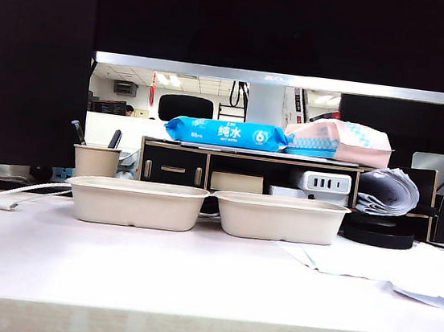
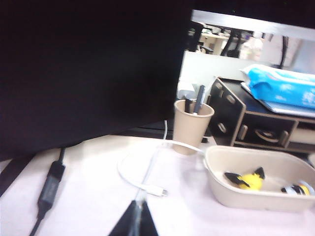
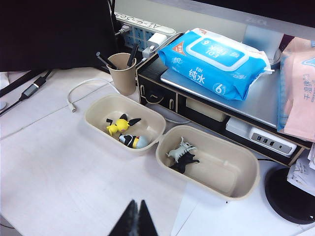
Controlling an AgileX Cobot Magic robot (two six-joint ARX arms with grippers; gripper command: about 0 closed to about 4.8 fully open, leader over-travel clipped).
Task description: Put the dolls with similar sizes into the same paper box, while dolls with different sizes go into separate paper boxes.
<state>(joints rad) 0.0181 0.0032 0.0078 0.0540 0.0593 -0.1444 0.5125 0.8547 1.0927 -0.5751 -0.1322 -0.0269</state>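
Two beige paper boxes stand side by side on the table, one on the left (image 1: 136,202) and one on the right (image 1: 279,217). From the right wrist view, the left box (image 3: 96,112) holds a yellow doll (image 3: 118,127) and a pale blue-white doll (image 3: 136,141). The right box (image 3: 241,183) holds a white grey-striped cat doll (image 3: 179,151) with a black doll (image 3: 184,165) against it. My right gripper (image 3: 137,206) hangs shut and empty above the table in front of the boxes. My left gripper (image 2: 138,207) is shut and empty near a white cable, beside the left box (image 2: 246,197). Neither gripper shows in the exterior view.
A beige pen cup (image 1: 95,161) stands behind the left box, with a white cable (image 2: 142,183) looping on the table beside it. A black shelf (image 3: 206,110) carrying a blue wipes pack (image 3: 216,61) stands behind the boxes. A paper sheet (image 1: 371,269) lies at the right. A dark monitor (image 1: 280,23) looms above.
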